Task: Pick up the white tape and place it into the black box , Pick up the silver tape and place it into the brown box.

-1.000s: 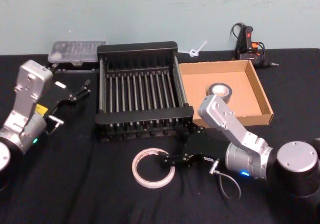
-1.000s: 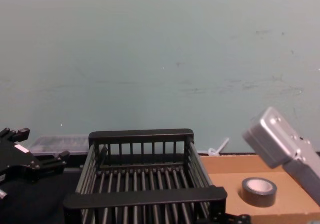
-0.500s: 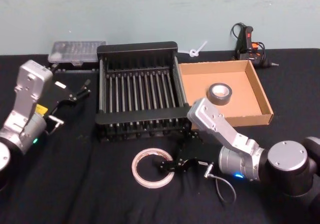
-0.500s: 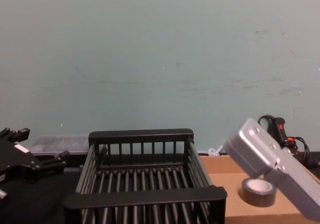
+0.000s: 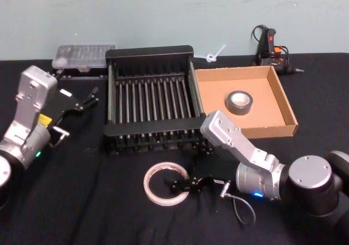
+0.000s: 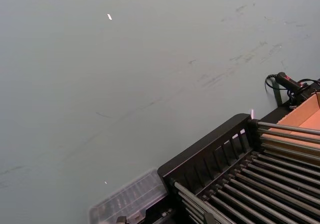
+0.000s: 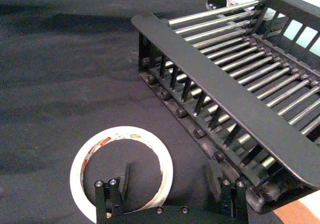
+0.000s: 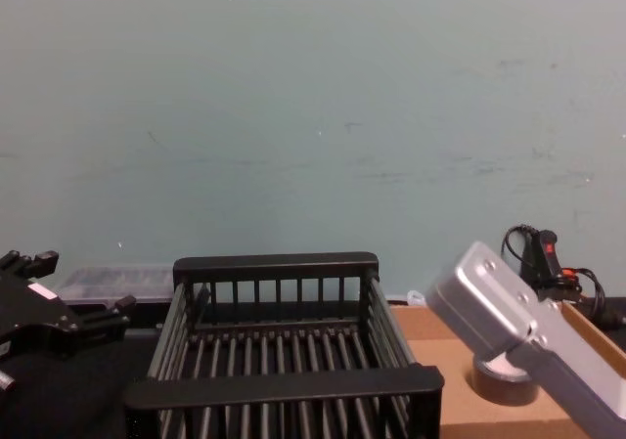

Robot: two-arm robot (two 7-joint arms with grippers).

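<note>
Right gripper low over the black tabletop, jaws spread wide, one finger inside the white tape and the other outside its far-right rim. White tape flat on the cloth just in front of the black box, not yet gripped. Silver tape lying in the brown box. Left gripper parked left of the crate, fingers apart. Risk, as judged: thin ring buckling, tilting or sliding under an off-centre pinch; snagging the crate's front rim on lifting.
</note>
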